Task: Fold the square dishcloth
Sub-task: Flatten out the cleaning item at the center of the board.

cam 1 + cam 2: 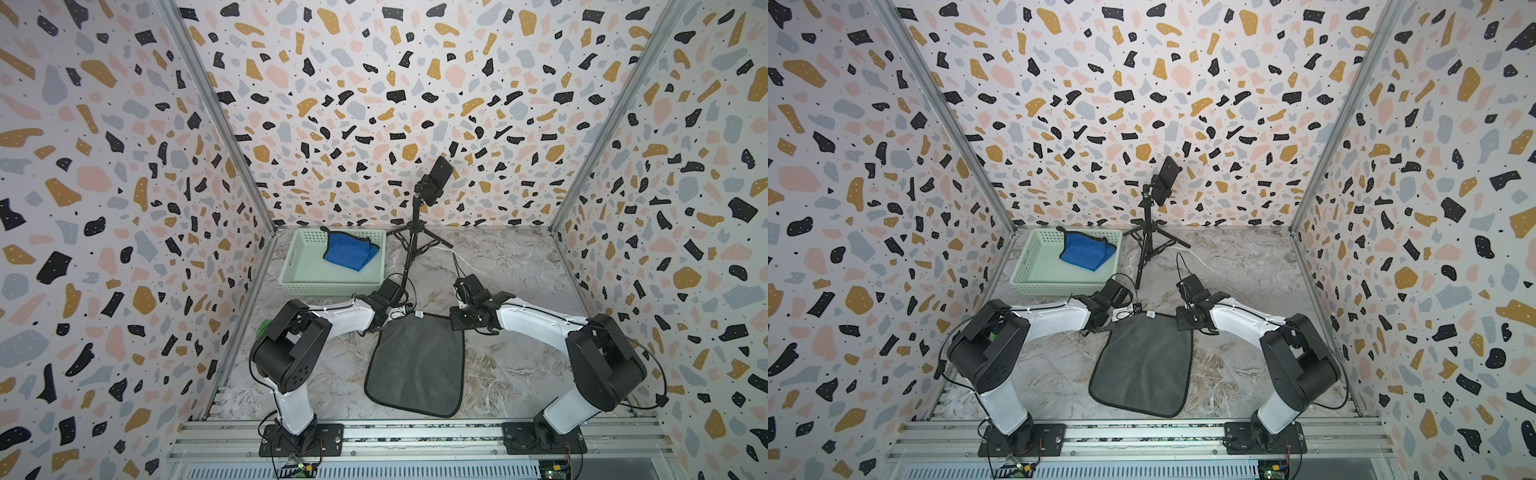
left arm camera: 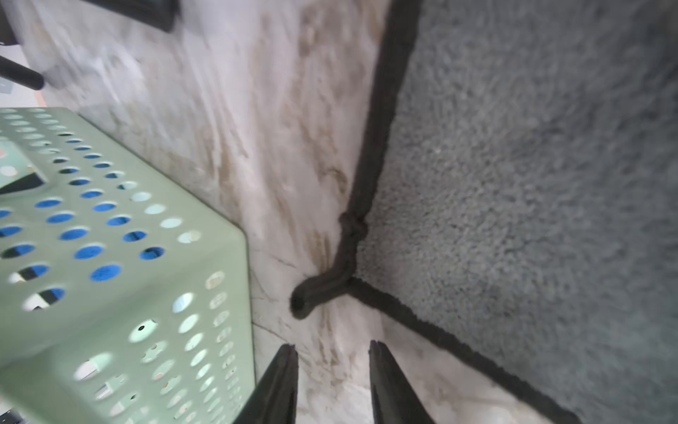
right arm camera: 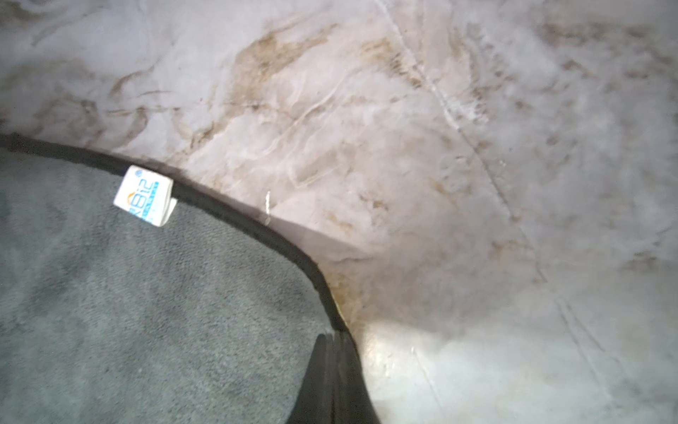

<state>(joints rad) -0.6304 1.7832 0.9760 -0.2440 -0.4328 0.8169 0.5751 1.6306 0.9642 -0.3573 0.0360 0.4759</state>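
The square dishcloth [image 1: 419, 365] [image 1: 1144, 365] is grey with a black hem and lies flat on the marble table between both arms. It has a white label [image 3: 145, 196] on its far edge. My right gripper [image 3: 332, 339] [image 1: 456, 322] is at the cloth's far right corner, its jaws shut on the black hem there. My left gripper [image 2: 332, 348] [image 1: 404, 310] stands open just short of the far left corner. Only bare table lies between its fingers, and the corner's black hanging loop [image 2: 306, 299] lies ahead of them, untouched.
A pale green perforated basket [image 1: 291, 270] [image 2: 128, 293] stands at the back left, close beside my left gripper. A blue cloth [image 1: 351, 251] lies in it. A black tripod [image 1: 415, 245] holding a phone [image 1: 439, 174] stands at the back middle. Patterned walls enclose the table.
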